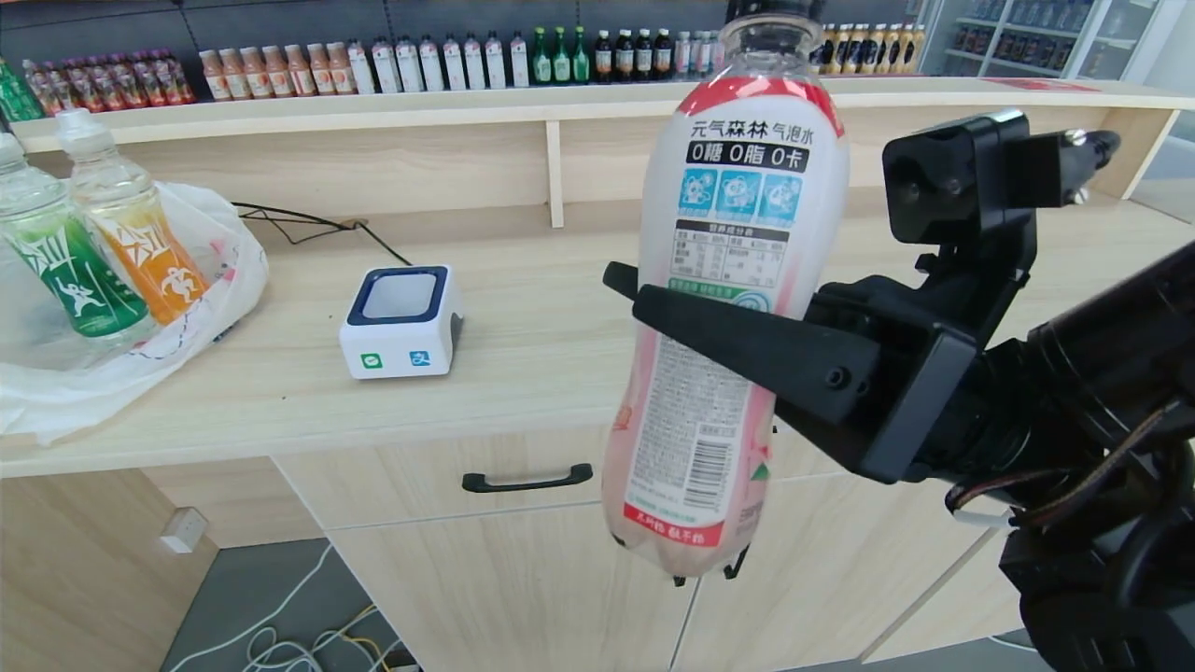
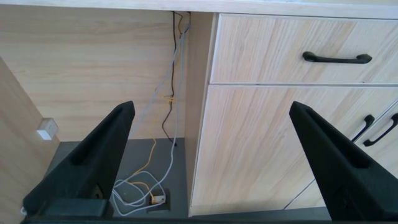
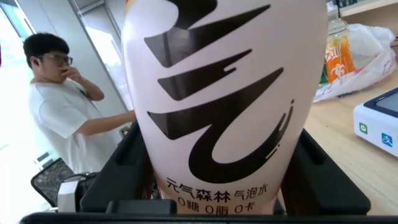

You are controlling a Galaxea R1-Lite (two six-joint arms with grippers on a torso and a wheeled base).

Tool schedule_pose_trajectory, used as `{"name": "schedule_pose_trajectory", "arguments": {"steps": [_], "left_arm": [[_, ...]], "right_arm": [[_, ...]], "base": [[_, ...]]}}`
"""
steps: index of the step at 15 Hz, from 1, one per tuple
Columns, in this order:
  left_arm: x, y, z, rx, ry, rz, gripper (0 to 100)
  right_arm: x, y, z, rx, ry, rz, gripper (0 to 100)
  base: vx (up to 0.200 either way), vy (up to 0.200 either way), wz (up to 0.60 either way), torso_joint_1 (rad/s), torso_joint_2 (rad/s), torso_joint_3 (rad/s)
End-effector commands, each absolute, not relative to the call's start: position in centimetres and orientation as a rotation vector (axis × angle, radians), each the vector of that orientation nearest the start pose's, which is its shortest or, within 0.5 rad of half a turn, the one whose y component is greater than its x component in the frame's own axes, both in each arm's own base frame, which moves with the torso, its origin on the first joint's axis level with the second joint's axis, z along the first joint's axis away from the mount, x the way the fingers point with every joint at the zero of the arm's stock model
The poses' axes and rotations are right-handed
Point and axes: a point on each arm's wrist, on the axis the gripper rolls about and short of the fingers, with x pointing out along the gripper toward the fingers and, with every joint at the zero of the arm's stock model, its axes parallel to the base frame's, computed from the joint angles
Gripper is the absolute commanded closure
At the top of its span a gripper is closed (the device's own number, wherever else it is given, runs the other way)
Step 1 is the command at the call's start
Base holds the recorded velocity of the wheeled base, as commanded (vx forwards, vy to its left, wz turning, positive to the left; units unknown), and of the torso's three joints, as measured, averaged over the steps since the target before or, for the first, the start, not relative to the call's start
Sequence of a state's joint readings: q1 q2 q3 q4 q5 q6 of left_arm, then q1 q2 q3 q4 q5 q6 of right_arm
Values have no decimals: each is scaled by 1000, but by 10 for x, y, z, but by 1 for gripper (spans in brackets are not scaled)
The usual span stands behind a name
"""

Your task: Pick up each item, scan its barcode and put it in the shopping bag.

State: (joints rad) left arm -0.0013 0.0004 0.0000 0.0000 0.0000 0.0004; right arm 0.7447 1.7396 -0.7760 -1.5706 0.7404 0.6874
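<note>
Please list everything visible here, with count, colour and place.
pink bottle: one, pink and white, raised before the counter
scanner: one, white with blue rim, on the counter
shopping bag: one, white, counter's left end
green-label bottle and orange-label bottle: two, clear, in the shopping bag
shelf bottles: many, mixed colours, row behind the counter
drawer handle: one, black, below the counter
right gripper: one, black, shut on the pink bottle
left gripper: one, black, open, before the cabinet

- A light wooden counter (image 1: pixel 541 345) spans the middle of the frame.
- A row of bottles (image 1: pixel 448 63) lines the shelf (image 1: pixel 280 117) along the top edge.
- A black cable (image 1: pixel 308 224) lies on the counter, upper left.
- A black drawer handle (image 1: pixel 527 481) sits at lower centre.
- A white wall socket (image 1: pixel 183 529) and floor cables (image 1: pixel 289 644) are at lower left.
</note>
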Motion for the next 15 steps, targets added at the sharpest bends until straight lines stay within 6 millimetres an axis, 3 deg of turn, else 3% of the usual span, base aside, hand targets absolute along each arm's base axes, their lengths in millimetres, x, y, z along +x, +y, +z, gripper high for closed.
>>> {"name": "schedule_pose_trajectory", "arguments": {"steps": [1, 6, 15], "left_arm": [[-23, 0, 75, 0, 0, -2, 0], [-23, 0, 75, 0, 0, 0, 0], [-23, 0, 75, 0, 0, -2, 0]], "right_arm": [[204, 205, 257, 545, -162, 1598, 100], [198, 201, 265, 581, -156, 1614, 100], [188, 192, 258, 595, -115, 1603, 100]], "base": [[0, 0, 0, 0, 0, 0], [0, 0, 0, 0, 0, 0], [0, 0, 0, 0, 0, 0]]}}
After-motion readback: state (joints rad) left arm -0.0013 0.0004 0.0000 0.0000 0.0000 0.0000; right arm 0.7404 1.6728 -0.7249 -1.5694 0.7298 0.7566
